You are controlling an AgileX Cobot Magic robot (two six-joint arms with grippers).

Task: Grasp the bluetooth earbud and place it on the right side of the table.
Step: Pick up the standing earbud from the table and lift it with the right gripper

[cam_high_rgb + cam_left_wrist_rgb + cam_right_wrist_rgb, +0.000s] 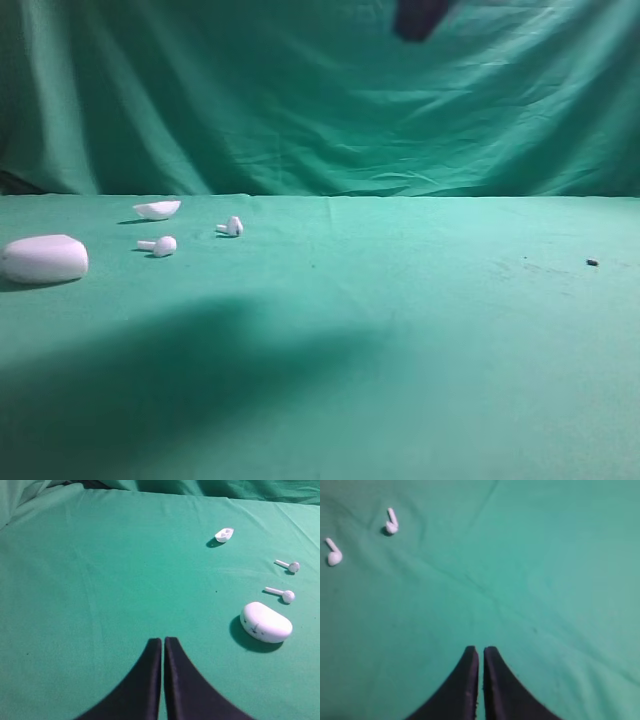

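Green cloth surface, faintly creased. Both earbuds sit far left: one nearer the camera, just right of the white case, the other behind it, beside the shallow shell. Right gripper hangs above bare cloth, jaws pressed together, empty; left gripper likewise empty. Risks, as I judge them: glossy round bud squirts out of the pinch, or jaws snag cloth on descent. The twins lie close, so picking one may knock the other.
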